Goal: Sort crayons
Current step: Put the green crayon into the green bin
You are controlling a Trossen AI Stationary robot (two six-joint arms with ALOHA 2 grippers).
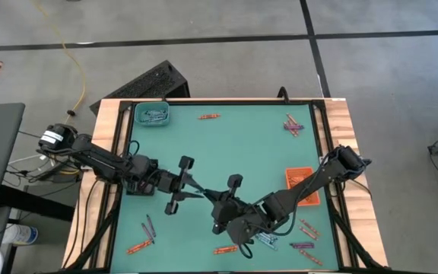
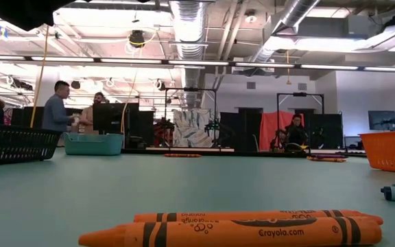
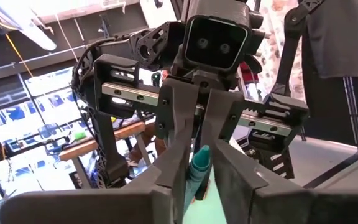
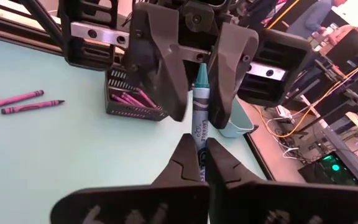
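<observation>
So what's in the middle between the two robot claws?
A blue-grey crayon, bridging the left gripper and the right gripper; the right wrist view shows it best.

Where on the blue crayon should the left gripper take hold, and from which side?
The crayon's free pointed half: the right gripper is shut on the other half. The left gripper should come end-on, facing the right one, since the crayon is in the air and points straight at it.

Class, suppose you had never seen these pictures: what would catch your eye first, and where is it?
Mid-table, two dark claws meet tip to tip over the teal mat, the right claw shut on a blue-grey wax crayon and the left claw around its other end. Two orange Crayola crayons fill the low view's foreground.
</observation>
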